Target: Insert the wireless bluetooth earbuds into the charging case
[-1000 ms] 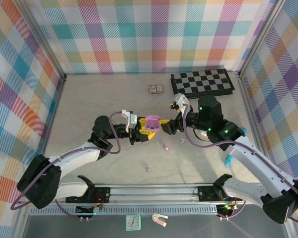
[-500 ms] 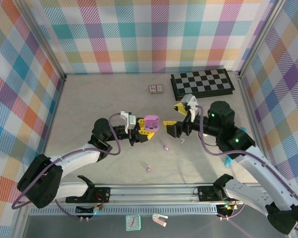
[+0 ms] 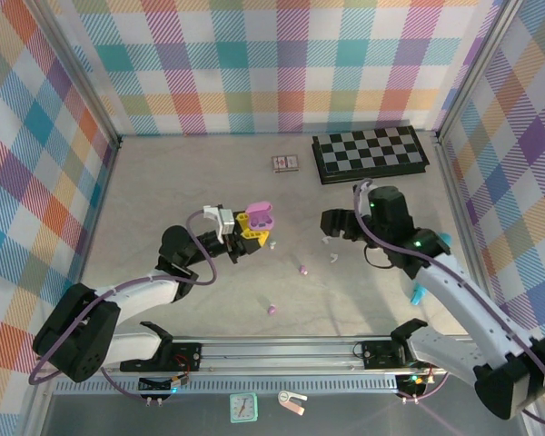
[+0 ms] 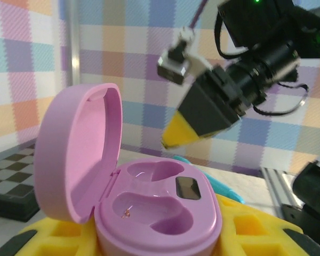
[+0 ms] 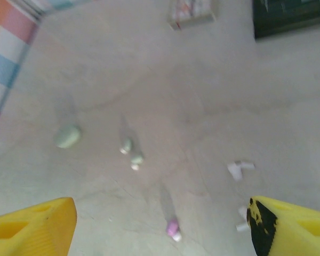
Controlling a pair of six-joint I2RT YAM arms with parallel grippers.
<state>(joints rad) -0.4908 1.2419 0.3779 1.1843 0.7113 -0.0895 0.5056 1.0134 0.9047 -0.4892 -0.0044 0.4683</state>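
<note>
The charging case (image 3: 260, 216) is a pink-purple pebble with its lid open, and my left gripper (image 3: 243, 228) is shut on it, holding it above the table. In the left wrist view both wells of the charging case (image 4: 157, 205) are empty. My right gripper (image 3: 331, 222) hangs open to the right of the case, apart from it, with nothing between its yellow fingers (image 5: 34, 224). On the table lie earbuds: one purple earbud (image 3: 302, 269) (image 5: 173, 229), another purple earbud (image 3: 272, 310), white earbuds (image 3: 331, 257) (image 5: 239, 169), and two pale green earbuds (image 5: 131, 152).
A checkerboard (image 3: 370, 153) and a small card box (image 3: 285, 163) lie at the back. A pale green pebble case (image 5: 68, 136) rests on the table. A teal stick (image 3: 420, 292) sits near the right arm. Plaid walls close in the table on three sides.
My right gripper has pulled back to the right, away from the case, and turned down toward the table. My left gripper has carried the case slightly left and back.
</note>
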